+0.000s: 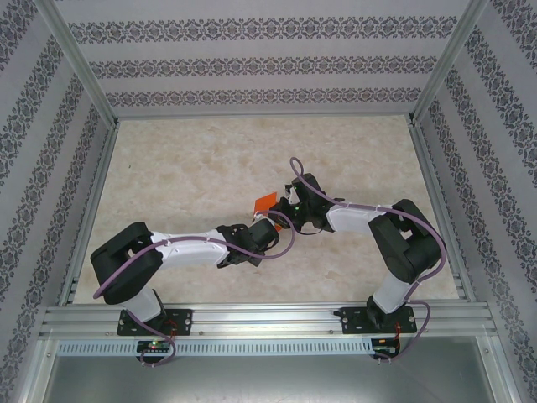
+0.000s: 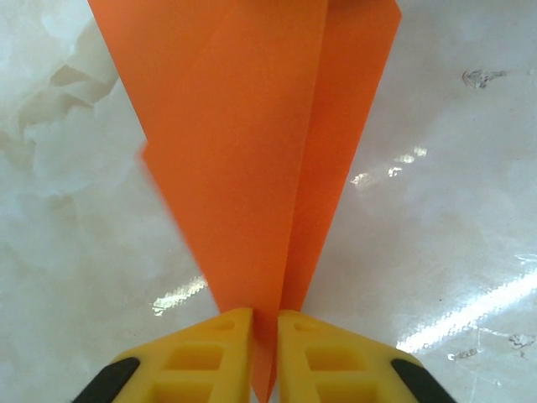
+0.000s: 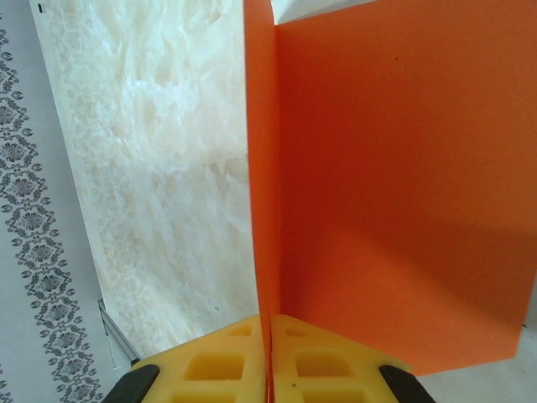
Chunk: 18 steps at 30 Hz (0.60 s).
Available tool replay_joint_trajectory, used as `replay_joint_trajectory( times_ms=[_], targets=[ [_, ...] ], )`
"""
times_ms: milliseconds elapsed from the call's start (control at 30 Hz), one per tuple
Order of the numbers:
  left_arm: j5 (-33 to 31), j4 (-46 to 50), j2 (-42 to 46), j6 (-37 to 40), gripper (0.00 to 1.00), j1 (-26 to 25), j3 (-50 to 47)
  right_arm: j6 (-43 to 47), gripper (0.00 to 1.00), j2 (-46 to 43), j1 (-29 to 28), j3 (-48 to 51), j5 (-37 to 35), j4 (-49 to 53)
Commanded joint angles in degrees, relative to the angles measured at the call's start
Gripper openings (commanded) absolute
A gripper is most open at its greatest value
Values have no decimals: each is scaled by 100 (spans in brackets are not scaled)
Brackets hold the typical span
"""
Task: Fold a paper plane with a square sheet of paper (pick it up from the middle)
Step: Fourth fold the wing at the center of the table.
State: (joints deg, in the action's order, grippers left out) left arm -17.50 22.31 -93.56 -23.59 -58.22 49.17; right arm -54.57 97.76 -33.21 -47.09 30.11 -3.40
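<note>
both grippers at it: the paper plane (image 2: pixel 252 168) is held over the middle of the table (image 1: pixel 185 159), lifted clear of it by the look of things. left gripper (image 2: pixel 264 323) is still part open around the narrow nose, and the long axis runs straight away from its jaws, widening as it goes. right gripper (image 3: pixel 268 329) is pinched on a folded edge, with a flat panel spreading off to one side. the next crease, i'd say, turns on that line between the two grippers

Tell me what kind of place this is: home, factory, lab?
Most likely a purpose-built lab robot cell. An aluminium frame fences a marble-look table, printed wall panels close three sides, and the left arm and right arm are bolted to its front rail.
</note>
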Motion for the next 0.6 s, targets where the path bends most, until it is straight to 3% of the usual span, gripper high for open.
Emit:
replay_joint_trajectory(
  times_ms=[0, 333, 567],
  targets=[
    [-190, -91, -13, -66, 14, -76, 122, -8, 10, -56, 47, 62, -77, 15],
    [-427, -48, 57, -82, 24, -76, 74, -11, 8, -37, 56, 34, -31, -42],
    [-421, -86, 9, -95, 21, -76, 62, -13, 8, -27, 52, 52, -31, -48]
  ],
)
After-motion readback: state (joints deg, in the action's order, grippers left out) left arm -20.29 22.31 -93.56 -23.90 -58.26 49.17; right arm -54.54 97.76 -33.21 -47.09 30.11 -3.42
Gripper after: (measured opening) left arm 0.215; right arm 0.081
